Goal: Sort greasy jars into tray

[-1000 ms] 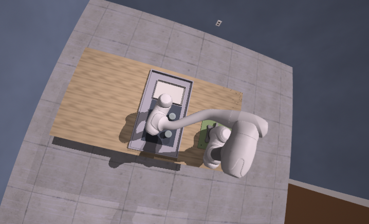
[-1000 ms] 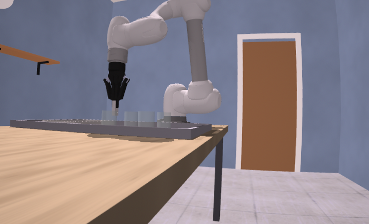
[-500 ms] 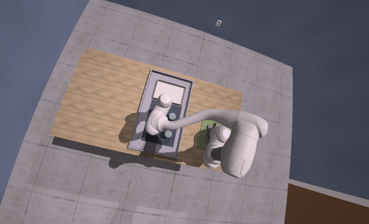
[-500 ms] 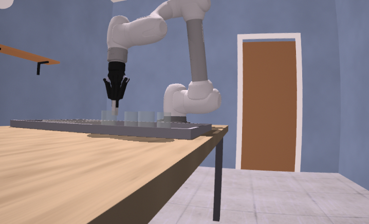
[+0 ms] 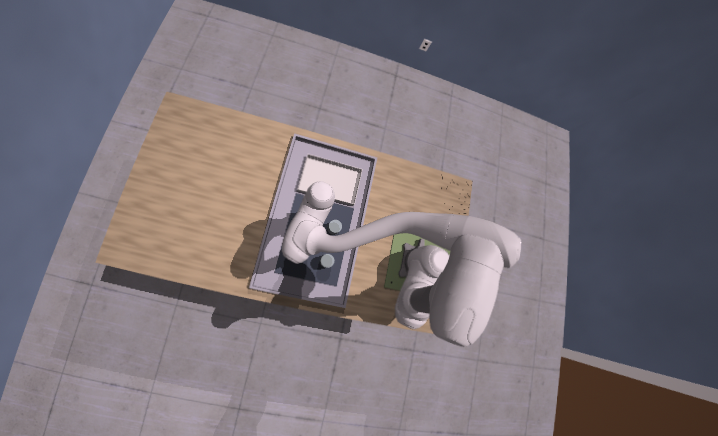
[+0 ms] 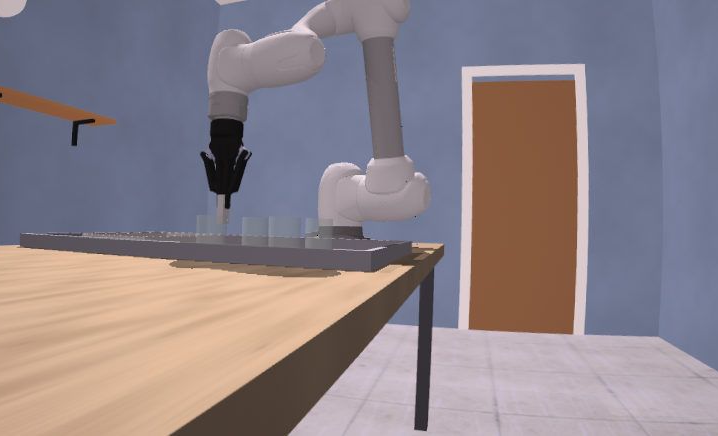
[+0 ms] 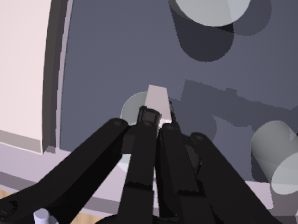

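Observation:
My gripper (image 6: 223, 222) (image 7: 154, 99) is shut with nothing between its fingers; the arm hides it in the top view. Its tips point down, a little below the top level of the leftmost jar (image 6: 205, 230) in the exterior view. In the wrist view a jar (image 7: 132, 106) is partly hidden behind the fingers; contact cannot be told. Another jar (image 7: 212, 9) is at the top and one more (image 7: 272, 145) at the right. The top view shows two jars, one (image 5: 334, 226) above the other (image 5: 327, 261). All stand on the dark mat (image 5: 345, 215) (image 7: 110, 60). The cream tray (image 5: 337, 178) (image 7: 20, 75) holds no visible jar.
The steel top (image 5: 278, 203) has a raised rim (image 6: 199, 253) around the mat and tray. It lies on a wooden table (image 5: 204, 178) (image 6: 107, 319). The forearm (image 5: 383, 224) crosses above the rim. A green plate (image 5: 399, 241) lies near the robot's base.

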Controlling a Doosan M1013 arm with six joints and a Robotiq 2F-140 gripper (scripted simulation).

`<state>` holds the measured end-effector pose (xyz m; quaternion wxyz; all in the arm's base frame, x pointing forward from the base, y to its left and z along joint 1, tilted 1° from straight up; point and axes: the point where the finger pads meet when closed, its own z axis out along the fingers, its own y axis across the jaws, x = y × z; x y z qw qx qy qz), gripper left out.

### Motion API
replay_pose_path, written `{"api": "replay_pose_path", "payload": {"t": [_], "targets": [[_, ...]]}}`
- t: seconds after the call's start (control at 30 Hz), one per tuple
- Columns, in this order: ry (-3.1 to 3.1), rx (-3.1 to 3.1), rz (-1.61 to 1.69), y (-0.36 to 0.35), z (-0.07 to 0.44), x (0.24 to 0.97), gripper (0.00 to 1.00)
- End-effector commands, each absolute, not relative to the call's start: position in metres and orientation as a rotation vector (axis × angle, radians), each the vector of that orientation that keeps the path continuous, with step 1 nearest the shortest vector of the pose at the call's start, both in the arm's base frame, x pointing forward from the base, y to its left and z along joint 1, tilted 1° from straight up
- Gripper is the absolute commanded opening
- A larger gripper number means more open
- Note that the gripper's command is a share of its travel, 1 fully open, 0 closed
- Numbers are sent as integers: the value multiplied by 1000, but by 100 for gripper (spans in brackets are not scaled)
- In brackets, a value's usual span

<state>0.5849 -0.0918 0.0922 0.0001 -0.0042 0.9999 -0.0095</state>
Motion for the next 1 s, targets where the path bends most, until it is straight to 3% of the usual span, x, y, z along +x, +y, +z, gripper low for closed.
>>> {"api": "replay_pose_path", "payload": {"t": [0.0, 0.97], "targets": [[3141, -13, -25, -90, 94, 589, 0], [3141, -13, -25, -90, 97, 593, 0]]}}
